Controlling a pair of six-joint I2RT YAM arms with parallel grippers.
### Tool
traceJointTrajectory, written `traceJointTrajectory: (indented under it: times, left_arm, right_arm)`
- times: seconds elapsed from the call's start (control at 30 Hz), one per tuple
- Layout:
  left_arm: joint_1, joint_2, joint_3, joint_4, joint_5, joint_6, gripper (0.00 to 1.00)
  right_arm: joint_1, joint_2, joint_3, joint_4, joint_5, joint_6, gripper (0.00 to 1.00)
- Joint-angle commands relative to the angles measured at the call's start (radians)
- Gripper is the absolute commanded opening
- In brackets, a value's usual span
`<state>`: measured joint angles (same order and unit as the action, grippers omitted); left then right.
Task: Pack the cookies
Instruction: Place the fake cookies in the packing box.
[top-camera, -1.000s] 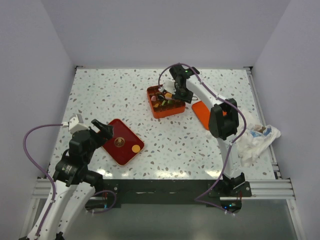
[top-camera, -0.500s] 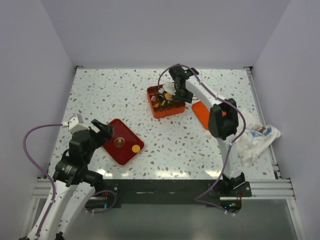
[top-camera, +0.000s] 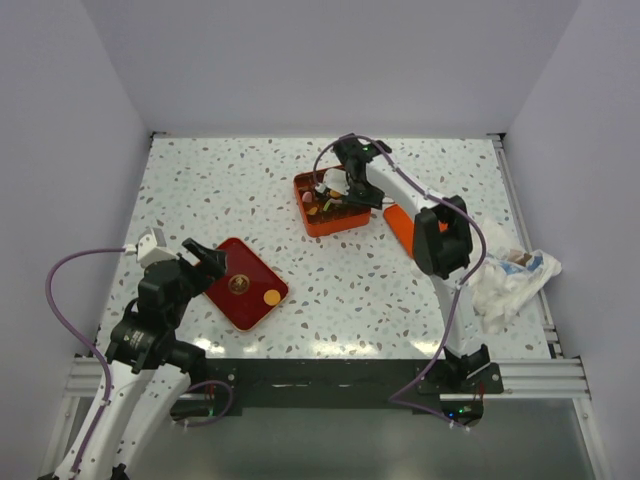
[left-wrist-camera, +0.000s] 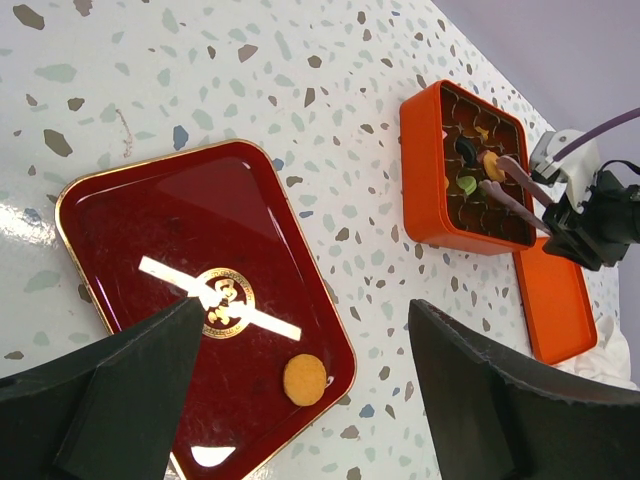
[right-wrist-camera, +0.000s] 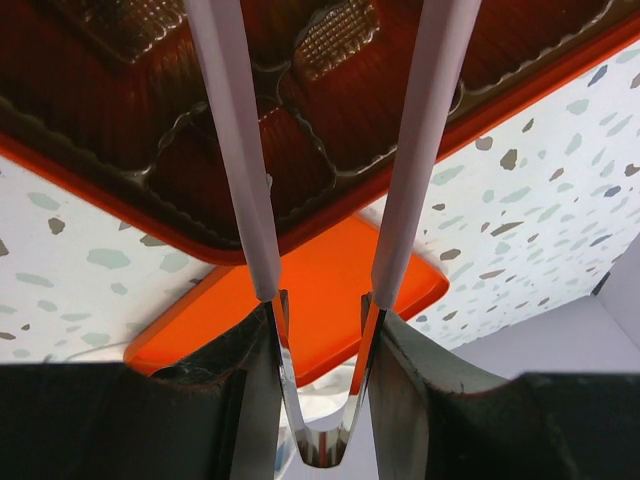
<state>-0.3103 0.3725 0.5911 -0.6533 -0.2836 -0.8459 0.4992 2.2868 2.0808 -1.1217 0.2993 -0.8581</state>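
Observation:
An orange cookie (top-camera: 271, 297) lies on the dark red tray (top-camera: 232, 262), near its right corner. My left gripper (top-camera: 207, 257) is open and empty above that tray; in the left wrist view the cookie (left-wrist-camera: 305, 379) sits between its fingers (left-wrist-camera: 130, 390), below them. Several cookies (left-wrist-camera: 466, 184) lie in the orange box (top-camera: 335, 225). My right gripper (top-camera: 358, 186) is shut on pinkish-grey-tipped tweezers (right-wrist-camera: 235, 150), which reach over the box (right-wrist-camera: 130, 170). The tweezer arms stand apart and their tips are out of the right wrist view.
The orange lid (top-camera: 398, 225) lies flat just right of the box and also shows under the right gripper (right-wrist-camera: 310, 290). A crumpled white cloth (top-camera: 510, 280) lies at the right edge. White walls close in the table on three sides.
My right gripper with the tweezers has moved down a little over the orange box. The left arm and the tray have not moved.

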Motion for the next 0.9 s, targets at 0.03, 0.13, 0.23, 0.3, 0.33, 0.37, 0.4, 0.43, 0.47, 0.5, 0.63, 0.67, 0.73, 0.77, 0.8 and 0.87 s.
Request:
traceJointTrajectory:
  times: [0.03,0.13,0.23,0.3,0.33,0.37,0.4,0.43,0.47,0.5,0.63,0.67,0.73,0.77,0.8,0.87]
  left_arm:
    - [-0.003,-0.009,0.006,0.015,-0.011,-0.007,0.88]
    - [-0.004,-0.007,0.006,0.015,-0.011,-0.009,0.88]
    - [-0.004,-0.006,0.006,0.017,-0.011,-0.007,0.88]
    - [-0.004,-0.006,0.009,0.015,-0.011,-0.005,0.88]
    - [-0.004,-0.006,0.007,0.017,-0.011,-0.007,0.88]
    - [-0.004,-0.006,0.007,0.015,-0.011,-0.007,0.88]
    - [-0.004,-0.006,0.007,0.015,-0.011,-0.005,0.88]
    - [-0.004,-0.006,0.006,0.018,-0.011,-0.005,0.88]
    - [-0.003,-0.004,0.006,0.017,-0.009,-0.005,0.88]
    - [-0.004,-0.003,0.007,0.018,-0.009,-0.007,0.88]
    - [-0.004,-0.006,0.007,0.015,-0.009,-0.005,0.88]
    - [-0.004,-0.006,0.006,0.017,-0.009,-0.007,0.88]
    - [-0.004,-0.007,0.006,0.015,-0.009,-0.005,0.88]
    - [-0.004,-0.007,0.006,0.015,-0.009,-0.005,0.88]
    - [-0.003,-0.006,0.006,0.015,-0.009,-0.005,0.88]
    - [-0.004,-0.004,0.006,0.018,-0.009,-0.005,0.88]
  right_arm:
    - [0.004,0.008,0.039,0.033,0.052,-0.018,0.36]
    - [0.004,0.007,0.041,0.036,0.054,-0.016,0.35]
    - [0.004,0.003,0.042,0.036,0.052,-0.016,0.33]
    - [0.002,-0.003,0.042,0.039,0.055,-0.016,0.33]
    - [0.002,-0.004,0.041,0.039,0.057,-0.016,0.33]
    - [0.002,-0.006,0.041,0.040,0.058,-0.015,0.33]
    - [0.001,-0.007,0.041,0.042,0.058,-0.015,0.33]
    - [0.002,-0.009,0.042,0.042,0.058,-0.015,0.32]
    - [0.001,-0.010,0.042,0.042,0.060,-0.013,0.31]
    - [0.001,-0.010,0.044,0.042,0.060,-0.013,0.30]
    - [-0.001,-0.015,0.044,0.045,0.066,-0.007,0.28]
    - [-0.002,-0.016,0.044,0.046,0.070,-0.006,0.27]
    - [-0.002,-0.018,0.042,0.054,0.077,-0.004,0.27]
    - [-0.002,-0.020,0.041,0.059,0.081,-0.002,0.26]
    - [-0.004,-0.024,0.039,0.066,0.086,-0.002,0.25]
    - [-0.004,-0.027,0.036,0.072,0.089,0.001,0.24]
